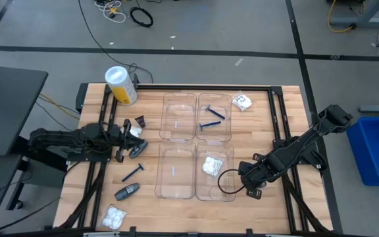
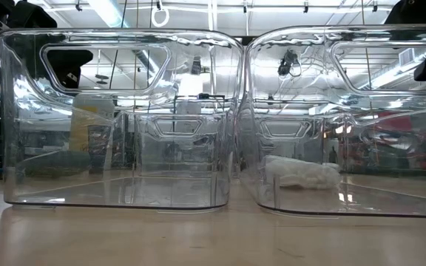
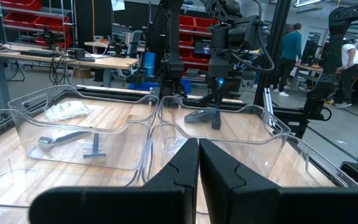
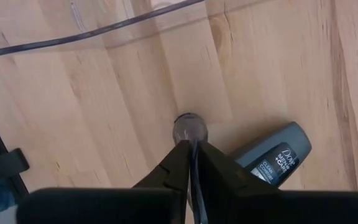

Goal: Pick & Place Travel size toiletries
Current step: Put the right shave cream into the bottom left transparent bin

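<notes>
My right gripper [image 4: 192,149] points down at the table just right of the near-right clear tray [image 1: 214,187] and is nearly shut above a dark grey oval tube [image 4: 272,158]. The left wrist view shows the same tube [image 3: 197,115] beyond the trays. My left gripper [image 3: 198,155] waits at the table's left, level and shut on nothing. Beside the left gripper [image 1: 122,139] lie a white packet [image 1: 135,130], a dark cone piece [image 1: 139,122], a second grey tube [image 1: 137,150] and a blue razor [image 1: 133,172]. Two more razors lie in the far-right tray. My right gripper is over the tube, not holding it, coming from above and pointing down. The tube's wide printed end [image 4: 277,163] shows past one finger; it lies on the table.
Several clear trays [image 1: 178,115] fill the table's middle; the near-right one holds a white packet [image 2: 302,174]. A yellow-and-white cylinder [image 1: 121,85] lies at the far left. Another grey tube [image 1: 127,191] and packets [image 1: 114,217] [image 1: 243,101] lie on the wood.
</notes>
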You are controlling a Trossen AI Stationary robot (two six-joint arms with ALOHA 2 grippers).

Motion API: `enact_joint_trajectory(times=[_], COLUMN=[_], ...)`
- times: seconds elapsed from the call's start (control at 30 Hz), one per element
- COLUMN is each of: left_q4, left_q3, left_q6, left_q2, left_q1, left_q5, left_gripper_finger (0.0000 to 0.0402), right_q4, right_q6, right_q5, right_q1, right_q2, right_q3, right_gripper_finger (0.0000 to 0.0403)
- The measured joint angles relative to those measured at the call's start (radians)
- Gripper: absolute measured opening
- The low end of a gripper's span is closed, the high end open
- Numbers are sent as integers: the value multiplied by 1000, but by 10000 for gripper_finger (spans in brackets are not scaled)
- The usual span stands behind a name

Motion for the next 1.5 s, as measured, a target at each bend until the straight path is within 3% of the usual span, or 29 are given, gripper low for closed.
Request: enact_joint_trajectory(times=[0.37, 0.87, 1.5], left_q4=[0, 0, 0], left_q3=[0, 0, 0], left_q6=[0, 0, 0], left_q2=[0, 0, 0], left_q1=[0, 0, 0], left_q5=[0, 0, 0], left_gripper_finger=[22, 22, 22], right_q4=[0, -10, -46], right_q6=[-10, -29, -120], right_q5=[-18, -44, -70], right_q1=[0, 0, -16], right_q2=[0, -21, -307], right_q3=[0, 3, 17], right_gripper_finger=[9, 6, 6])
